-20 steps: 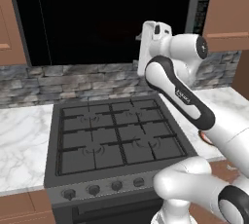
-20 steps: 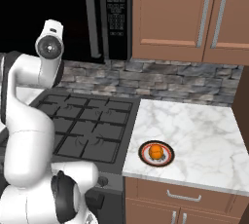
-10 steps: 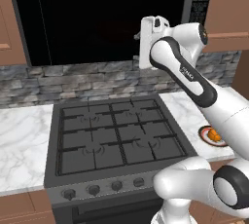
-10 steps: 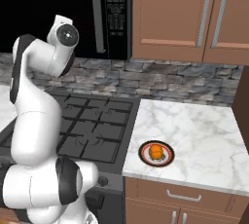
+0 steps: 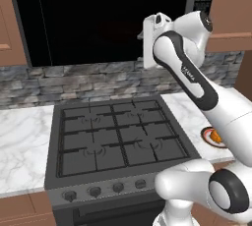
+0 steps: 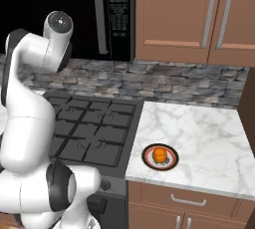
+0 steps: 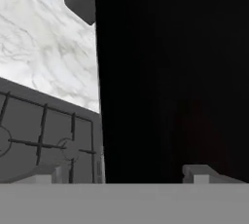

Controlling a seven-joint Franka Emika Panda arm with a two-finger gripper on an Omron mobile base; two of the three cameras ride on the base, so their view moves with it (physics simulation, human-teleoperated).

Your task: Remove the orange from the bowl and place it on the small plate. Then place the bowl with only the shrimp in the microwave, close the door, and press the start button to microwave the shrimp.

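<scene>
- Nearest, the orange (image 6: 159, 154) sits on the small plate (image 6: 172, 159) on the marble counter (image 6: 209, 138), so that step looks done.
- Over the stove (image 5: 118, 141), the arm has swung up and rightward in the last second.
- Its gripper (image 5: 149, 48) now hangs before the door (image 5: 98, 18); the fingertips (image 7: 203, 174) stand apart, holding nothing.
- The microwave (image 6: 113, 14) looks closed; bowl and shrimp are presumably inside, leaving the keypad (image 6: 121, 9) press.

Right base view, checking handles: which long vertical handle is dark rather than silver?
The microwave door's handle, left of the keypad; the two cabinet handles at right are silver.
</scene>
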